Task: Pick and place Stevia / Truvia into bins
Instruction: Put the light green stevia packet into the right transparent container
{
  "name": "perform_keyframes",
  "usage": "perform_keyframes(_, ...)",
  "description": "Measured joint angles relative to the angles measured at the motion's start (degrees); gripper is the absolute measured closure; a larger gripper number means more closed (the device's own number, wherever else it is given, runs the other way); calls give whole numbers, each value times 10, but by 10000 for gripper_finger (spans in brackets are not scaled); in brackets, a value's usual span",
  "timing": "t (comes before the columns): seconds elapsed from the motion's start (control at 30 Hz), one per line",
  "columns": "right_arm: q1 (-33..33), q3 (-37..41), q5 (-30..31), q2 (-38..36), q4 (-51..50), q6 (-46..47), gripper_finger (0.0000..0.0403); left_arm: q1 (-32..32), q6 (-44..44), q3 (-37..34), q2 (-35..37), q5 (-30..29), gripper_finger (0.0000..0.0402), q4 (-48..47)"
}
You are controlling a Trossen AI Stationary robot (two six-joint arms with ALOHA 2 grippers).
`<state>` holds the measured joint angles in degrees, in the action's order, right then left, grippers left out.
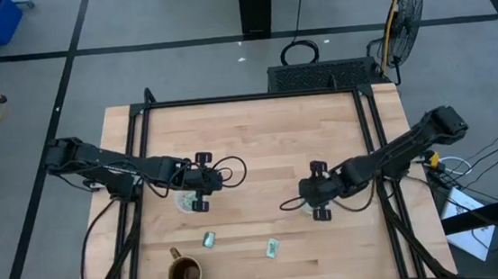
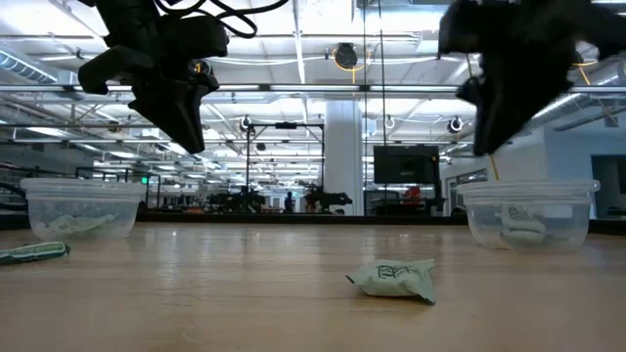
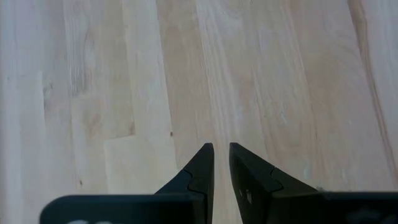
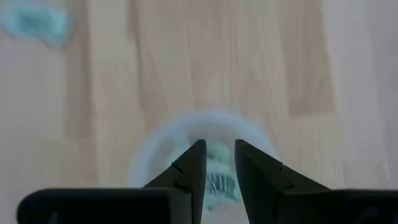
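Note:
Two clear cups serve as bins. The left bin (image 1: 185, 202) (image 2: 83, 208) sits just under my left gripper (image 1: 207, 181) (image 3: 221, 146), which hangs open with nothing between its fingers and looks at bare wood. The right bin (image 1: 320, 211) (image 2: 528, 213) (image 4: 155, 143) holds green and white packets (image 4: 221, 183). My right gripper (image 1: 309, 191) (image 4: 217, 143) hangs open right above it with nothing between its fingers. Two loose Stevia packets (image 1: 210, 239) (image 1: 272, 246) lie flat on the table near its front edge; the nearer one (image 2: 393, 279) shows in the low view.
A brown mug (image 1: 185, 273) with a handle stands at the front left, close to the left packet. The wooden table top (image 1: 258, 139) is bare between the arms and toward the far edge. Black frame rails (image 1: 139, 122) run along the table's sides.

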<state>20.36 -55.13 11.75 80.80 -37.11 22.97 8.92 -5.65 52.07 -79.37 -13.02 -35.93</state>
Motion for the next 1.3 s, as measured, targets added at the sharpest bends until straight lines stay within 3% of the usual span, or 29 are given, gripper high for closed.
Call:
perform_keyframes(0.13, 0, -3, 15, -41, 60, -17, 331, 0, 2, 0, 0, 0, 346, 0)
perform_keyframes(0.27, 7, -4, 14, -34, 165, -96, 322, 0, 2, 0, 0, 0, 346, 0)
perform_keyframes(0.57, 11, -4, -103, 114, 398, -203, 257, 0, 9, 0, 0, 0, 346, 0)
perform_keyframes(0.73, 27, -4, -121, 199, 491, -229, 236, 0, 11, 0, 0, 0, 346, 0)
perform_keyframes(0.93, 53, -4, -120, 263, 515, -230, 235, 0, 11, 0, 0, 0, 346, 0)
perform_keyframes(1.3, 59, -4, -121, 297, 510, -212, 236, 0, 15, 0, 0, 0, 346, 1)
